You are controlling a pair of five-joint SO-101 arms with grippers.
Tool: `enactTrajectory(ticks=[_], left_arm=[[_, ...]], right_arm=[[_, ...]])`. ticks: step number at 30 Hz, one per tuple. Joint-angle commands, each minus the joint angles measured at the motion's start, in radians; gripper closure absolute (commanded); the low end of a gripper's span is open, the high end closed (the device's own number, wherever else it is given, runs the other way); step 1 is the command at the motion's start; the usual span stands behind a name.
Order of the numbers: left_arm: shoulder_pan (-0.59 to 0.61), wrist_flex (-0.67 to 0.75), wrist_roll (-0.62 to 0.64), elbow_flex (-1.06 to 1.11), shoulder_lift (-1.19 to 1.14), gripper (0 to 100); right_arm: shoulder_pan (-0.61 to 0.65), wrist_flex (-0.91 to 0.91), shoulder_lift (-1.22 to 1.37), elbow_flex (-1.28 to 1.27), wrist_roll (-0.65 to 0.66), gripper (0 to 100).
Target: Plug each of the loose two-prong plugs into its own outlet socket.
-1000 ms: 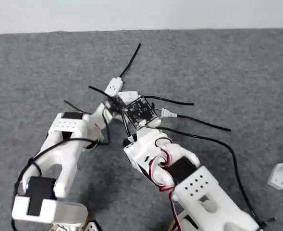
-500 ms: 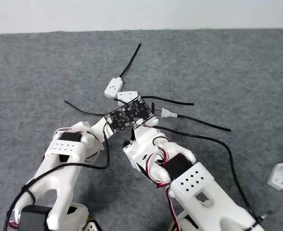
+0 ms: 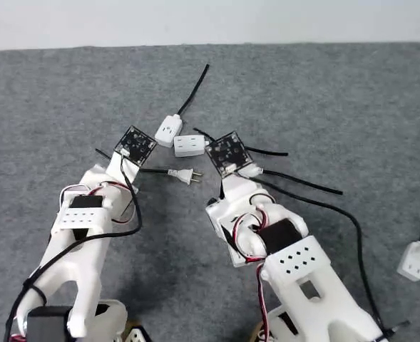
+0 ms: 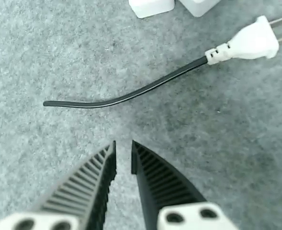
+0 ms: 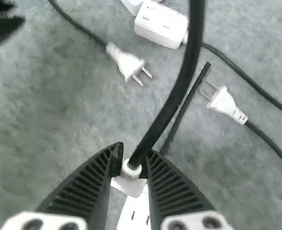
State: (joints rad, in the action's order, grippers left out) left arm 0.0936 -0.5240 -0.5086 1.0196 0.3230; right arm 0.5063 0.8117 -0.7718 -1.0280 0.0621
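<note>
Fingers of the right gripper (image 5: 131, 153) clamp a plug (probably to insert it); those of the left gripper (image 4: 124, 148) sit slightly apart, empty; a loose plug (image 3: 185, 174) lies mid-frame between the arms.

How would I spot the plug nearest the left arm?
On the grey felt tabletop, find the two white outlet sockets mid-table. Nearer the arms lies the white two-prong plug, alone on bare felt; another plug sits beside the right gripper.
</note>
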Motion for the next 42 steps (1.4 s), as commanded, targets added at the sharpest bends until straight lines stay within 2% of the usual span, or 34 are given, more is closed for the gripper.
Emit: enactTrajectory(ticks=[1,7,20,25,35,42], left_arm=[[0.008,0.026,0.015,-0.004,0.028,95],[0.008,0.026,0.015,-0.004,0.028,95],[0.005,0.028,0.014,-0.005,0.026,95],[0.005,0.028,0.014,-0.005,0.026,95],[0.008,0.028,0.014,-0.004,0.026,95],[0.008,0.028,0.014,-0.004,0.026,95]], right_arm=[[-0.03,0.028,-0.007,-0.02,0.041,99.2],[-0.114,0.036,-0.041,-0.061,0.066,99.2],[-0.077,0.07,-0.403,-0.255,0.094,99.2],[-0.028,0.035,-0.41,-0.295,0.094,99.2],[-0.031,-0.044,-0.414,-0.358,0.167,99.2],[-0.03,-0.076,-0.42,-0.358,0.172,99.2]])
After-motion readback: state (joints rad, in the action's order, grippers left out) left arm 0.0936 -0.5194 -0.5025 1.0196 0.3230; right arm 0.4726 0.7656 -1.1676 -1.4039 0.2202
